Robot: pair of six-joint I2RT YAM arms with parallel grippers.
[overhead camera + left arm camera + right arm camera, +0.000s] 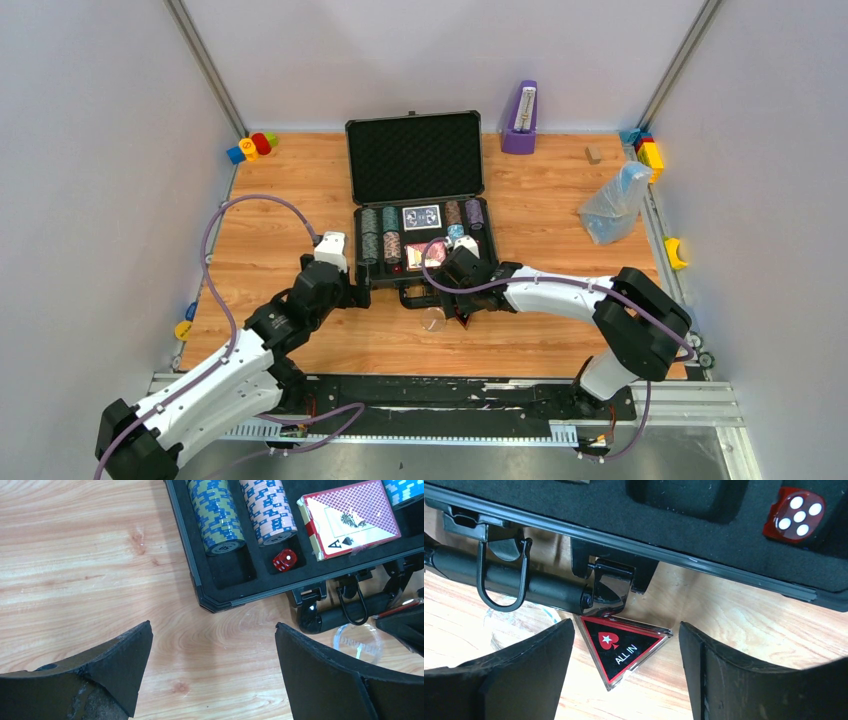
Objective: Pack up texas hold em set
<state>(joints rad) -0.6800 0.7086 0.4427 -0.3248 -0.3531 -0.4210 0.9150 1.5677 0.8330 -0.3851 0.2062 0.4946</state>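
The black case (415, 158) lies open on the wooden worktop (75, 555), lid raised at the back. Striped chip rolls (217, 515), a red-backed card deck (350, 517) and a red die (284, 560) sit in its foam. The left gripper (212, 627) hangs just off the case's front left corner, jaws spread wide and holding nothing. The right gripper (626, 625) sits low at the front edge by the handle (499, 577). Its jaws are open on either side of the triangular ALL IN button (621, 647), which lies flat on the worktop, touching neither finger
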